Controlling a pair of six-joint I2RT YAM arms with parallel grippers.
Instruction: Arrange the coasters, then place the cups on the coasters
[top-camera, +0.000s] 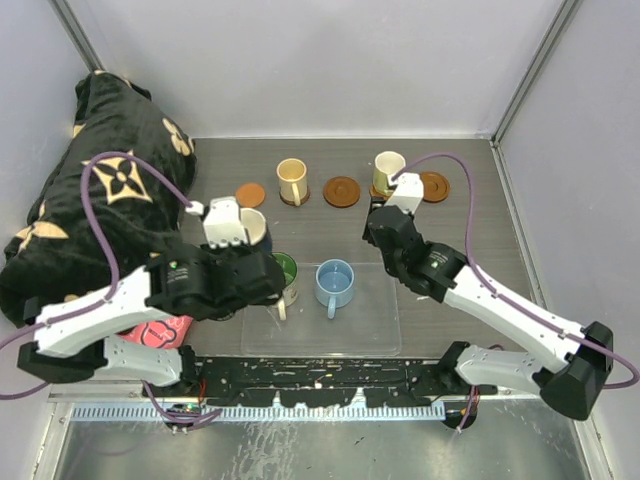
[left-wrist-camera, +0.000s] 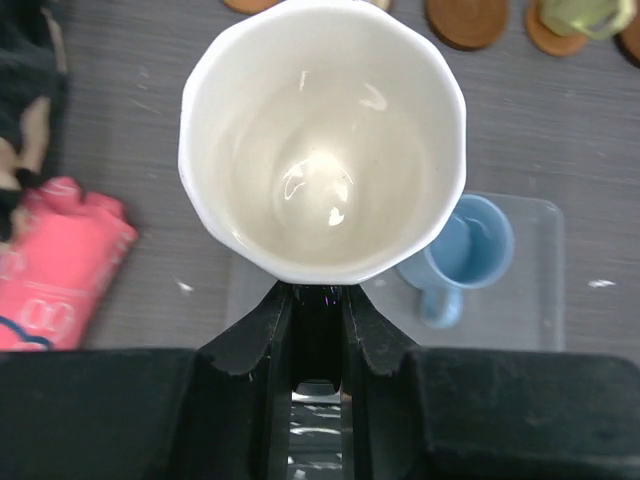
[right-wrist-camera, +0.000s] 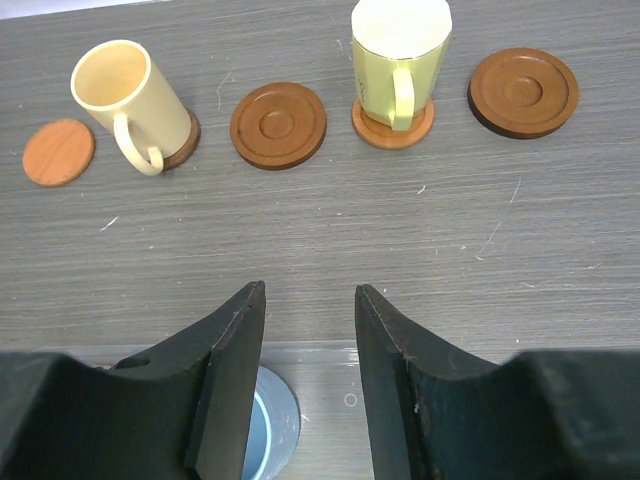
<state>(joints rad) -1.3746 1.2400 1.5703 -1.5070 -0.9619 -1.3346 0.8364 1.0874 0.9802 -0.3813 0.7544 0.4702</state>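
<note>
My left gripper (left-wrist-camera: 318, 295) is shut on the handle of the black cup with a white inside (left-wrist-camera: 322, 140), held upright by the tray's far left corner (top-camera: 253, 232). The green-inside cup (top-camera: 284, 268) and the light blue cup (top-camera: 334, 283) stand in the tray. In the far row, a cream cup (right-wrist-camera: 120, 95) and a yellow-green cup (right-wrist-camera: 395, 60) each sit on a coaster (right-wrist-camera: 425, 120). Three coasters are bare: orange (right-wrist-camera: 58, 152), brown (right-wrist-camera: 278, 125) and brown (right-wrist-camera: 523, 92). My right gripper (right-wrist-camera: 310, 295) hangs open and empty over the tray's far edge.
A clear plastic tray (top-camera: 370, 320) lies in front of the arm bases. A pink packet (top-camera: 165, 328) lies at its left. A black patterned blanket (top-camera: 100, 190) fills the far left. Grey walls close in the table at the back and sides.
</note>
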